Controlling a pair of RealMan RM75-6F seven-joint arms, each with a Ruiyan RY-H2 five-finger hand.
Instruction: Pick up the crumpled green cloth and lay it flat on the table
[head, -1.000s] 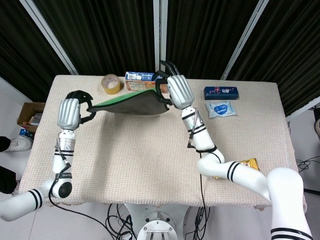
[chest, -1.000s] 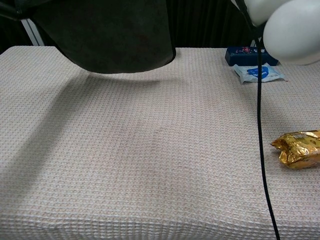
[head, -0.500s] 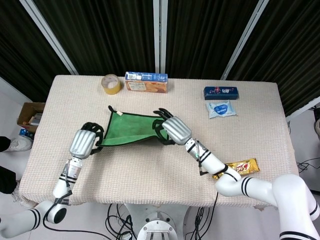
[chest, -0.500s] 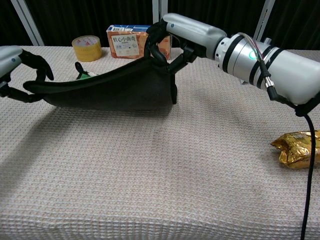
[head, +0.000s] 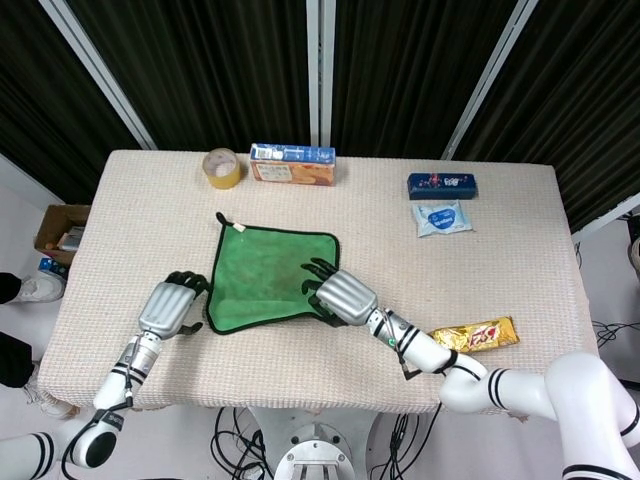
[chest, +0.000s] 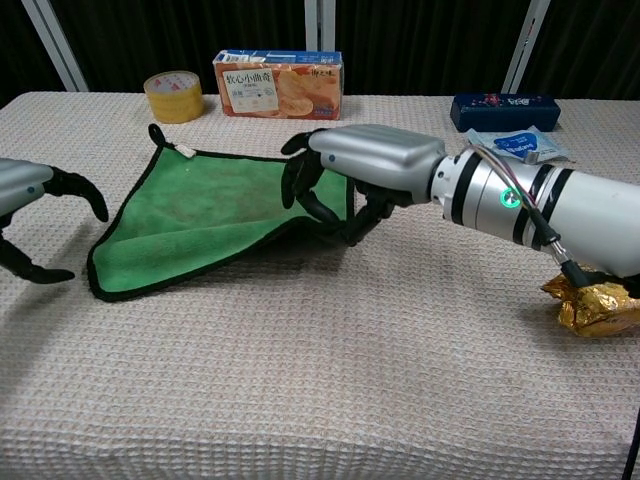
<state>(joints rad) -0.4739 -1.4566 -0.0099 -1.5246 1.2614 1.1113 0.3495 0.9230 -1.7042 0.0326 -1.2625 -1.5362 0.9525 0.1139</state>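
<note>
The green cloth (head: 265, 279) (chest: 205, 215) lies spread open on the table (head: 480, 280) (chest: 330, 380), left of centre, a rough four-sided shape with a dark bound edge and a small loop at its far left corner. Its surface is mostly smooth; the near right corner is lifted slightly off the table.

The right hand (head: 340, 297) (chest: 355, 180) is at that near right corner, its dark fingers (chest: 300, 185) curled around the cloth's edge, gripping it. The left hand (head: 168, 308) (chest: 25, 215) sits just beside the cloth's near left corner, apart from it, fingers curved and spread with nothing between them.

Along the table's far edge stand a roll of tape (head: 222, 167) (chest: 172, 96) and a snack box (head: 292, 163) (chest: 278, 83). Toward the right are a dark blue box (head: 442, 185) (chest: 503, 110) and a pack of wipes (head: 443, 217) (chest: 520, 147). A gold wrapped snack (head: 476, 334) (chest: 592, 305) lies near the front right edge.
</note>
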